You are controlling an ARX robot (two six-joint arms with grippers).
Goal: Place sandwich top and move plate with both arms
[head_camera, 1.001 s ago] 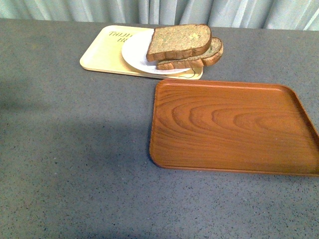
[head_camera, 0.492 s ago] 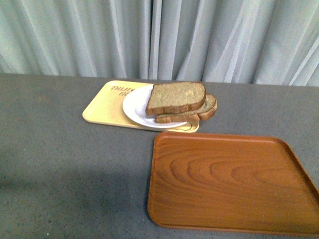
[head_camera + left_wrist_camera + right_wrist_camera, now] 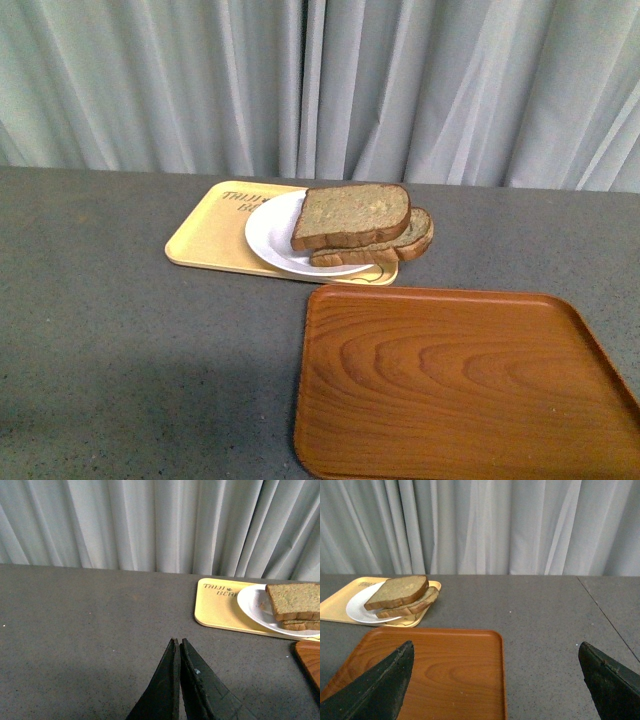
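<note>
Left jaws clenched, right jaws released; both empty, hovering over the table.

Left gripper (image 3: pixel 177 647) is sitting with its tips pressed together above bare grey table (image 3: pixel 120 350). Right gripper (image 3: pixel 495 665) is holding its fingers wide over the wooden tray (image 3: pixel 460 385). At 11 o'clock from that tray, the sandwich top (image 3: pixel 350 215) is lying on a lower slice (image 3: pixel 405 245) on the plate (image 3: pixel 268 235), which is resting on the yellow tray (image 3: pixel 205 240).

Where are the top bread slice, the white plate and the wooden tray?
top slice (image 3: pixel 350 214), front view, middle of its upper face.
plate (image 3: pixel 268 236), front view, bare white part left of the bread.
wooden tray (image 3: pixel 455 380), front view, middle of its floor.
</note>
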